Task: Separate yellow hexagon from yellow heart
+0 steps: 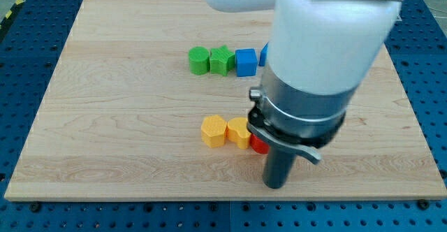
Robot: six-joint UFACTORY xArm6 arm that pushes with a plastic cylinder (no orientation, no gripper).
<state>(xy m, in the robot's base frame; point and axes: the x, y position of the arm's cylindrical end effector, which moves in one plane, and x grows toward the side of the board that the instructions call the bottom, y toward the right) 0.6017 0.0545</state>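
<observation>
The yellow hexagon (214, 131) lies near the board's middle bottom, touching the yellow heart (238, 131) on its right side. A red block (258, 145) sits right of the heart, partly hidden by my arm, shape unclear. My tip (276, 185) rests on the board below and to the right of the red block, a short way from the yellow pair.
A row near the view's top holds a green block (199, 60), a second green block (222, 59), a blue cube (246, 61) and another blue block (264, 54) mostly hidden behind the arm. The wooden board (105, 120) ends in blue perforated table on all sides.
</observation>
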